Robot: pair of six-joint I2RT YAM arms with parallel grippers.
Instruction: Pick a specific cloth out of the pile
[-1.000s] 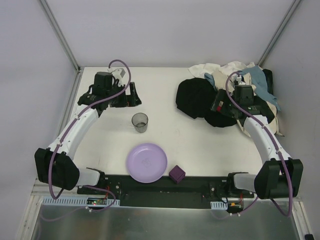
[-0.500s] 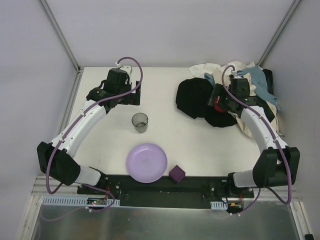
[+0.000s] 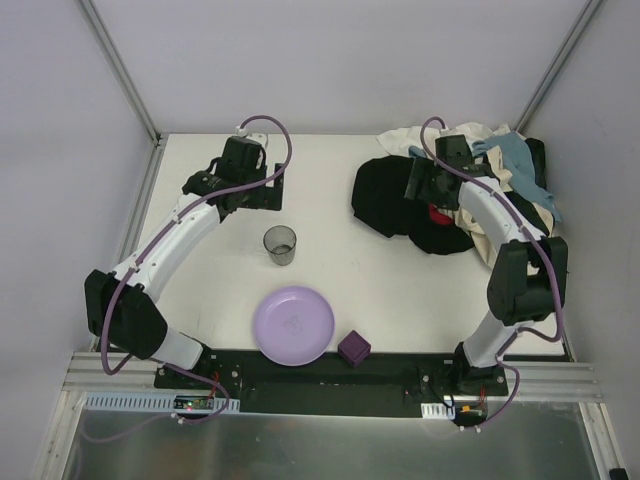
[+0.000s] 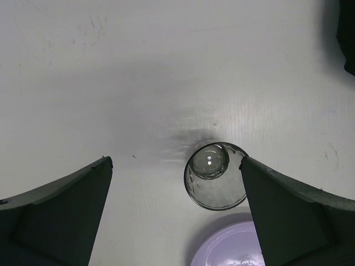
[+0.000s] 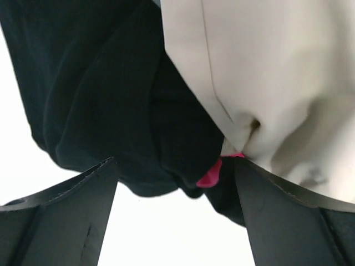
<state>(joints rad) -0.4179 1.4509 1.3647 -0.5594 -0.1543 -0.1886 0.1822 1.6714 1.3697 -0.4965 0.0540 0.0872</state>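
The pile lies at the back right: black fabric on its left, with beige, white and light blue pieces behind. I cannot tell the small narrow black cloth apart from the other black fabric. My right gripper hovers open over the pile's black part. In the right wrist view it spans black folds, with beige fabric and a red-pink tip by its right finger. My left gripper is open and empty at the back left, above bare table.
A grey cup stands mid-table and shows next to the left gripper's right finger. A purple plate and a small purple cube sit near the front edge. Walls close the left, back and right sides.
My right gripper has moved back and left, staying above the pile's black part. My left wrist has shifted to the right.
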